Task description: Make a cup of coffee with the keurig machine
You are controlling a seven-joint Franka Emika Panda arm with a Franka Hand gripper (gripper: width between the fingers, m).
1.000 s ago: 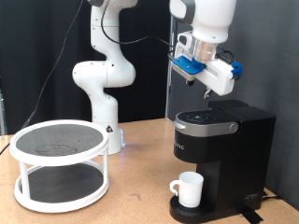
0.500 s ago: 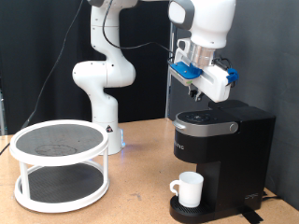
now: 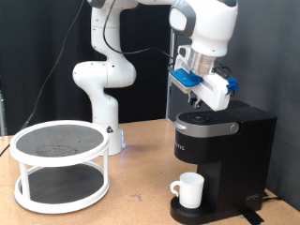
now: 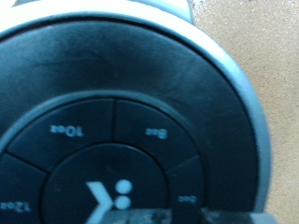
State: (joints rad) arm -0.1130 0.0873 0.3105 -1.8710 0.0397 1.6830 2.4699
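The black keurig machine (image 3: pixel 230 141) stands at the exterior view's right with its silver-rimmed lid (image 3: pixel 204 120) closed. The small white cup (image 3: pixel 191 189) sits on the drip tray (image 3: pixel 187 213) under the spout. My gripper (image 3: pixel 194 97) hangs just above the lid, its fingers together as one dark tip, holding nothing. The wrist view is filled by the lid's round button panel (image 4: pixel 121 140), with size labels, a centre logo button (image 4: pixel 105 194) and the silver rim (image 4: pixel 241 89). My gripper (image 4: pixel 163 217) shows as a dark blur at the frame edge, very close to the panel.
A white two-tier round table (image 3: pixel 58 164) stands at the exterior view's left on the wooden tabletop (image 3: pixel 141 202). My own white robot arm (image 3: pixel 101 75) stands behind it. A dark curtain hangs at the back.
My gripper has come down a little, to just over the machine's lid. The cup and the machine have not moved.
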